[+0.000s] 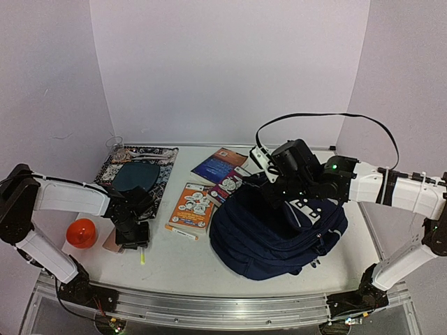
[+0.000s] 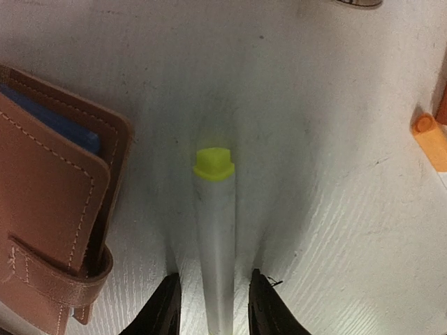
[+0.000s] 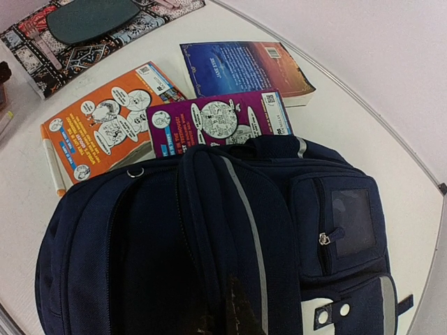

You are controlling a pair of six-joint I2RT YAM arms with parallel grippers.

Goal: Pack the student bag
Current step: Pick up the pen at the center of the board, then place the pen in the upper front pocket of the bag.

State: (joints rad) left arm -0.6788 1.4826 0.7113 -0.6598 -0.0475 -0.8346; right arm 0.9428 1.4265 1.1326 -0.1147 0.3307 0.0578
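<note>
The student bag [image 1: 279, 234] is a large navy backpack with grey stripes, lying at the table's centre right. It fills the lower half of the right wrist view [image 3: 140, 265]. My right gripper [image 1: 281, 190] is at the bag's top. Its dark fingers [image 3: 243, 310] are closed on the edge of the bag's open compartment. My left gripper [image 2: 215, 307] is open and low over the table, its tips either side of a white highlighter with a yellow-green cap [image 2: 215, 209] without touching it. From above, the highlighter [image 1: 142, 257] pokes out below the left gripper [image 1: 133, 236].
A brown leather wallet [image 2: 49, 202] lies just left of the highlighter. An orange book [image 1: 192, 206], a purple book [image 1: 228, 185] and a blue book [image 1: 218, 165] lie left of the bag. A white marker [image 1: 183, 234], an orange ball [image 1: 82, 233] and a patterned mat [image 1: 155, 183] are nearby.
</note>
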